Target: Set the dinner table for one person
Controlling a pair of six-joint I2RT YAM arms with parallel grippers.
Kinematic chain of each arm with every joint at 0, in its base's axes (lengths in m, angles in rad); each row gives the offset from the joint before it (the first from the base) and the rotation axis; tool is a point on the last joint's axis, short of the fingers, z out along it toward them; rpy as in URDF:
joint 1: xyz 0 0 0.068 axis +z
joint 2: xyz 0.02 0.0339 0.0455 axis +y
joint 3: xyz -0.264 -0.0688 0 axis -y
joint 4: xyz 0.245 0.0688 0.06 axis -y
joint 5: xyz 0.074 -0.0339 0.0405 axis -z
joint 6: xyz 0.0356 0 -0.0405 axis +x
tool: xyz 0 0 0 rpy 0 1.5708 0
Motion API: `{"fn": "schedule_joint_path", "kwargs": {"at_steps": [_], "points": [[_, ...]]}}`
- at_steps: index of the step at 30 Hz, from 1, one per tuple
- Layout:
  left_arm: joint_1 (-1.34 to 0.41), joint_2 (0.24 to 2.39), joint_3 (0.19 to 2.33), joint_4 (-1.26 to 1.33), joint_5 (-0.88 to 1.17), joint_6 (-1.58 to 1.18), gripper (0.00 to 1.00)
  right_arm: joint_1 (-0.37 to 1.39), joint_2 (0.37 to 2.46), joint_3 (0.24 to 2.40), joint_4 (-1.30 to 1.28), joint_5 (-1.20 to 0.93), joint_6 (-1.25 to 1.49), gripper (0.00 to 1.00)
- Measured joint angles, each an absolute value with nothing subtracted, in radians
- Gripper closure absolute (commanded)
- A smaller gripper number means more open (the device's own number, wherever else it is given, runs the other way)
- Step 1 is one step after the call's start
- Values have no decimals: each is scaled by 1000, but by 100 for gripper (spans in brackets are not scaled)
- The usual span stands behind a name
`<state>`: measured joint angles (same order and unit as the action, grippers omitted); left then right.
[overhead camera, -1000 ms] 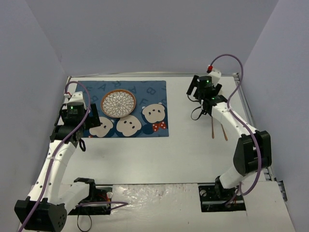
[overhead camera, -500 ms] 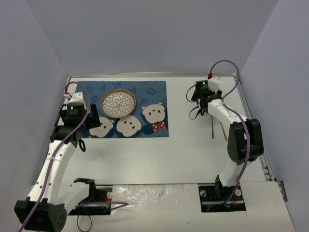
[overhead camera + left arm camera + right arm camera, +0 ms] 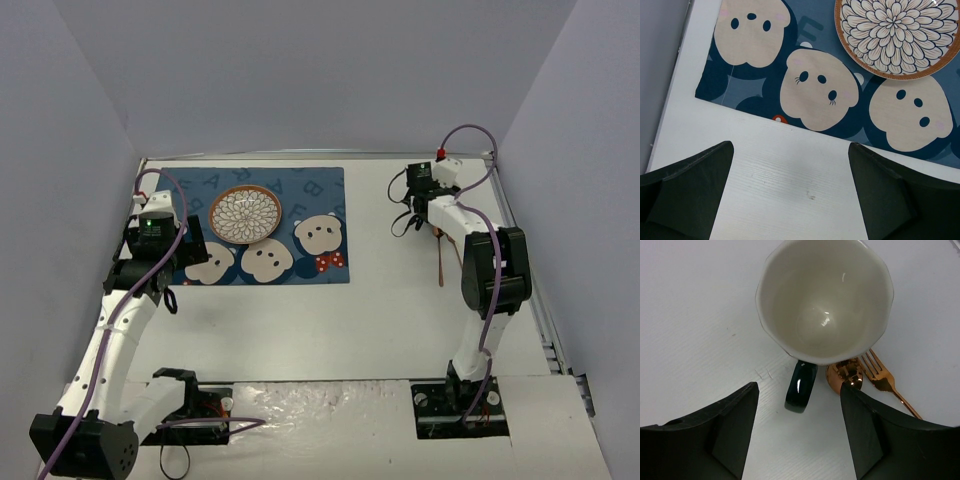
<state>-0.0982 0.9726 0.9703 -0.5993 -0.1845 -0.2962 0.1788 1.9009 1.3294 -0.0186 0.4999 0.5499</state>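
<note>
Now, your left gripper (image 3: 790, 150) hangs spread wide over the white dinner table (image 3: 785, 200), just short of the bear placemat (image 3: 720, 85) carrying the flowered plate (image 3: 897, 35). Your right gripper (image 3: 799, 390), also spread, hangs above a white mug (image 3: 825, 300), with a copper spoon (image 3: 845, 374) and fork (image 3: 880, 376) beside it.

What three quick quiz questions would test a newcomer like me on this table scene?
1. True or false: the plate sits on the blue placemat.
2. What lies on the dinner table beside the mug? A) a knife B) a spoon and a fork C) a glass
3. Is the right gripper open or shut?

Key: 1 true. 2 B. 3 open, with the mug's handle between its fingers.
</note>
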Motion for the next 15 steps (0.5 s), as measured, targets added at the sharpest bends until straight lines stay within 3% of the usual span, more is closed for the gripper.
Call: {"fn": "schedule_joint_path", "kwargs": {"at_steps": [6,13,15], "points": [[-98,973,970,-600,-185,-296,3,157,1933,1352,-16,502,556,50],[-98,974,970,-601,-185,-296,3,139,1950,1362,-15,501,561,72],[-98,975,970,-601,-184,-296,3,135,1955,1365,-14,500,560,83]]}}
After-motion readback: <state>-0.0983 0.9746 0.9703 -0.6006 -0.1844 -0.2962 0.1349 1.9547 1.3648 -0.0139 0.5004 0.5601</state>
